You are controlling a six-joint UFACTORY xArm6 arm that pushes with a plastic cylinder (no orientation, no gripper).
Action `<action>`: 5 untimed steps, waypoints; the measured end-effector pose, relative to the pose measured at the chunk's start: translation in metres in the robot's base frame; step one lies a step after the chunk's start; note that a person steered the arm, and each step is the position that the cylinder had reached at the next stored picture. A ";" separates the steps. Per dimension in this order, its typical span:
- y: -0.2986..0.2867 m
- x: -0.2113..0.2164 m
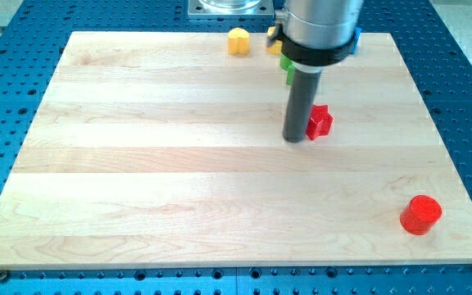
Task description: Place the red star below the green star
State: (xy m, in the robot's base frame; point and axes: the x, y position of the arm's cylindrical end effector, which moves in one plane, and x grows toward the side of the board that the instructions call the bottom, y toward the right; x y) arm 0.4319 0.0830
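Camera view, upper centre-right of the frame: my tip (294, 138) pressed against the left side of the red star (320, 121), no grasping hand fitted, green star (287, 69) just above, largely hidden. Seemingly mid-push; next, moving right against the star beneath the green.

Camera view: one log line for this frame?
my tip: touching red star on its left | green star: above, mostly hidden by arm | red cylinder: bottom right | yellow block: top

tip (294, 139) touching star's (319, 121) left, seemingly
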 end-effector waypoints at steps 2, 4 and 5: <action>0.041 0.048; 0.024 0.006; 0.018 -0.004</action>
State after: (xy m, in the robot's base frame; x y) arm 0.4276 0.1009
